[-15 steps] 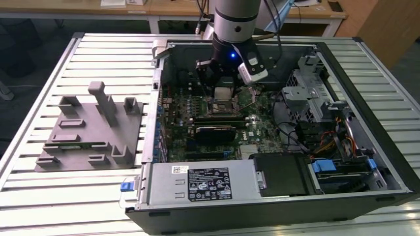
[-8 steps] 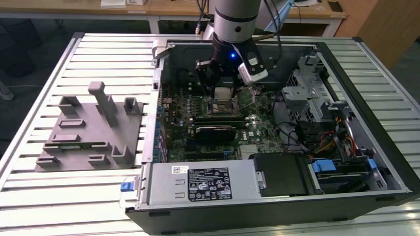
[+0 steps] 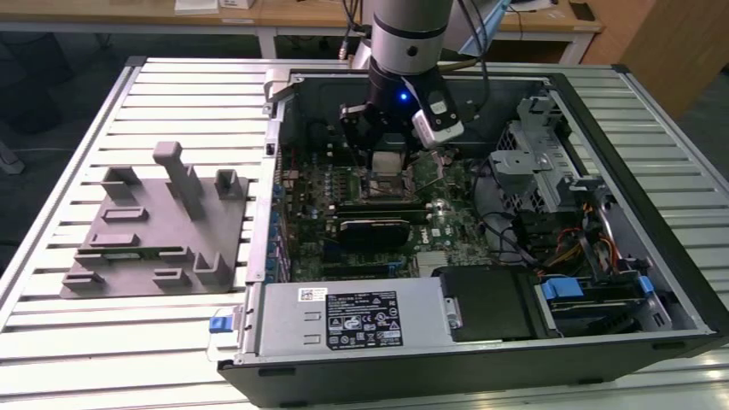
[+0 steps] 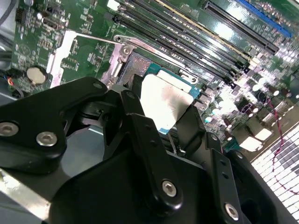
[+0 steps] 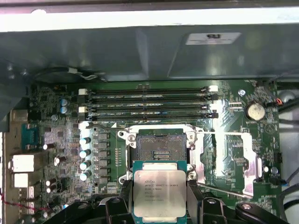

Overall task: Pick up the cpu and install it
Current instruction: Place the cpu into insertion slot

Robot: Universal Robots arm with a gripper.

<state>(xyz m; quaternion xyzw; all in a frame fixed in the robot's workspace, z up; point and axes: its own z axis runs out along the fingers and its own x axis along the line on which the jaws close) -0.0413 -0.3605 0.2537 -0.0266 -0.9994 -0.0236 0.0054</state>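
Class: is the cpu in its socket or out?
Out: the fingers hold the cpu apart from the socket, which lies empty.

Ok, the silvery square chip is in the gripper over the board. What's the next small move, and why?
Probably ease the silvery square cpu, clamped in the black gripper, across until it centres over the open black-framed socket, before any lowering. In the first wrist view the chip overlaps just one socket edge, and the contact field is bare.

Socket (image 3: 385,182): open, unobstructed below held cpu (image 3: 387,162), exterior view centre.
Obstacles: memory slots (image 5: 147,100) beside socket; case wall (image 5: 140,51) beyond.
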